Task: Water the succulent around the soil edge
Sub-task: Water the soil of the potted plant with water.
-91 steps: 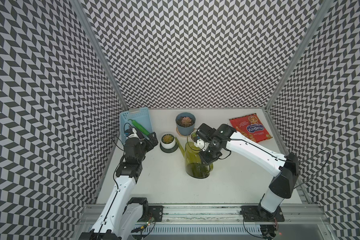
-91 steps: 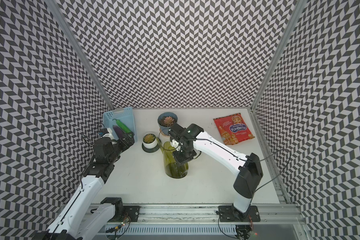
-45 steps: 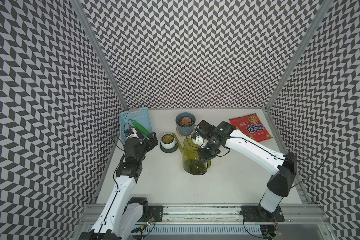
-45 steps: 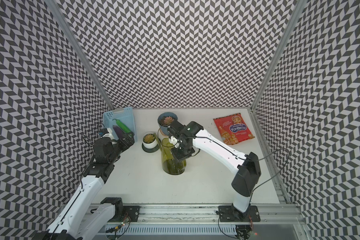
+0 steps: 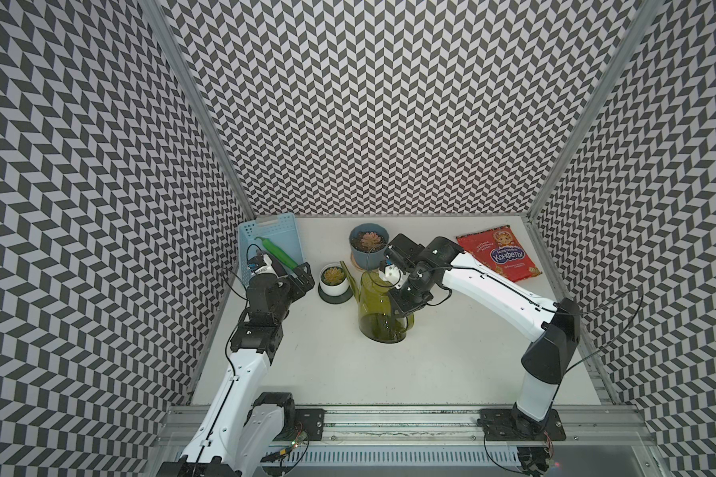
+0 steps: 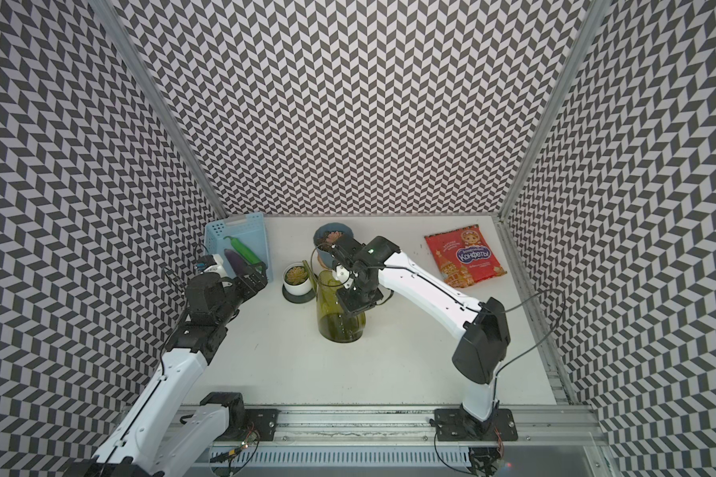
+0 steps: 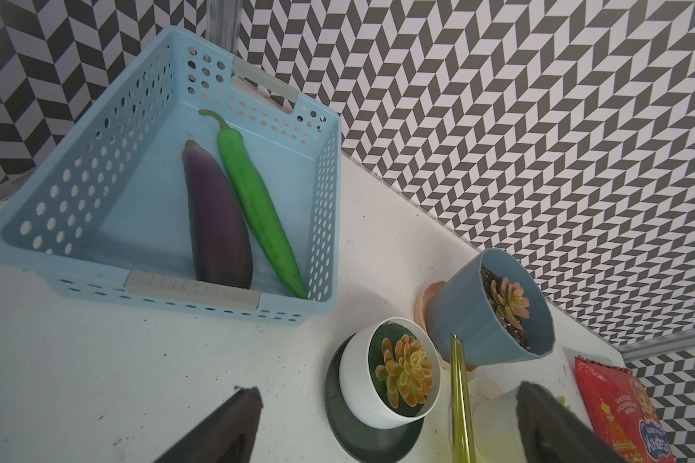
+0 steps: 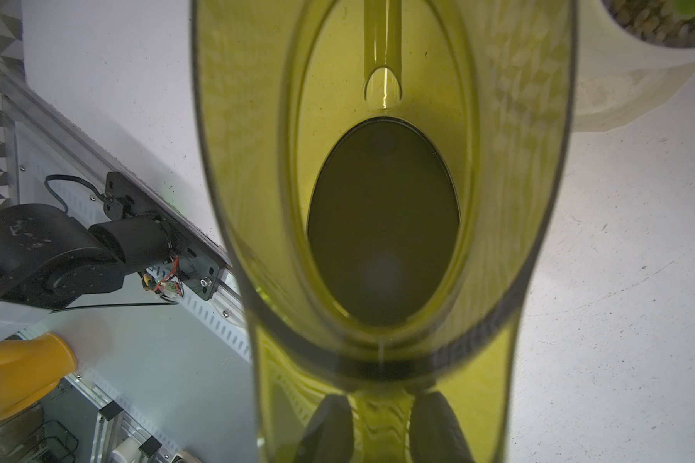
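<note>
The succulent [image 5: 333, 274] in the white pot [image 5: 335, 288] stands near the blue basket [image 5: 265, 223]. I've brought the watering can [image 5: 383, 318] closer, and its spout [image 5: 349, 274] is now just beside that pot's rim. My right pincer [image 8: 383, 425] stays clamped on the can's handle and my left pincer [image 5: 300, 278] hangs open, so I judge tipping comes next.

The watering can [image 5: 383, 305] is translucent olive-yellow. The grey-blue pot [image 5: 358, 256] has a pinkish succulent [image 5: 368, 238]. The white pot [image 5: 332, 287] has a yellow-orange succulent [image 5: 332, 274] and a dark saucer [image 5: 327, 298]. Basket [image 7: 97, 168] pale blue, aubergine [image 7: 217, 224] purple, chilli pepper [image 7: 253, 200] green, candy bag [image 5: 499, 259] red. Walls [image 5: 368, 103] black-and-white herringbone; desk [image 5: 451, 351] white.
</note>
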Motion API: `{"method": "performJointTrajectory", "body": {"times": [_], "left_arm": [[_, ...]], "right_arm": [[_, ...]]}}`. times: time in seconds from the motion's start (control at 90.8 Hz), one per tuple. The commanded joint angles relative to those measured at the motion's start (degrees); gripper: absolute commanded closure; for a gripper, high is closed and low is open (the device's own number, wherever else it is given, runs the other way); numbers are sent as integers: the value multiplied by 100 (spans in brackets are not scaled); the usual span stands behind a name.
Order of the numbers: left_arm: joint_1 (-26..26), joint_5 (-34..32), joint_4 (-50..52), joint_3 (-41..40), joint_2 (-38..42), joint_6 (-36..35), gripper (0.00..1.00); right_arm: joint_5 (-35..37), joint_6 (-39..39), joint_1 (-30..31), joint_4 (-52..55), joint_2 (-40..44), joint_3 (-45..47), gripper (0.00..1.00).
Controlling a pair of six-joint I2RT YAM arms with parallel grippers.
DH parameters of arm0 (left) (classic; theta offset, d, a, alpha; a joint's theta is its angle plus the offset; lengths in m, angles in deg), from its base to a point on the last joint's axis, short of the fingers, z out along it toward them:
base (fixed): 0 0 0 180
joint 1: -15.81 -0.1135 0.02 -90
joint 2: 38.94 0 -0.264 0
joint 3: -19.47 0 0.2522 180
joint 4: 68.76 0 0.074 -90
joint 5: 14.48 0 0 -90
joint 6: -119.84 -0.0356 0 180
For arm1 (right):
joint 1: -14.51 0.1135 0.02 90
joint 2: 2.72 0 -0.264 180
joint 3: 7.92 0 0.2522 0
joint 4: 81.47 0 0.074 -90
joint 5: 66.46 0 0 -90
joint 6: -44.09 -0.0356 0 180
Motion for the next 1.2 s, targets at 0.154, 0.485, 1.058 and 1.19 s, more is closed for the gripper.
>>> {"method": "performJointTrajectory", "body": {"times": [0.154, 0.485, 1.058, 1.19], "left_arm": [[-15, -16, -61, 44, 32, -111, 0], [-15, -32, -43, 45, 41, -118, 0], [-15, -5, -21, 49, 44, -115, 0], [-15, -12, -8, 57, 49, -122, 0]], "right_arm": [[-170, 97, 2, -159, -24, -236, 100], [-275, 160, 46, -112, -156, -430, 100], [-400, 194, 248, -112, -297, -635, 100], [-425, 194, 296, -108, -344, -685, 100]]}}
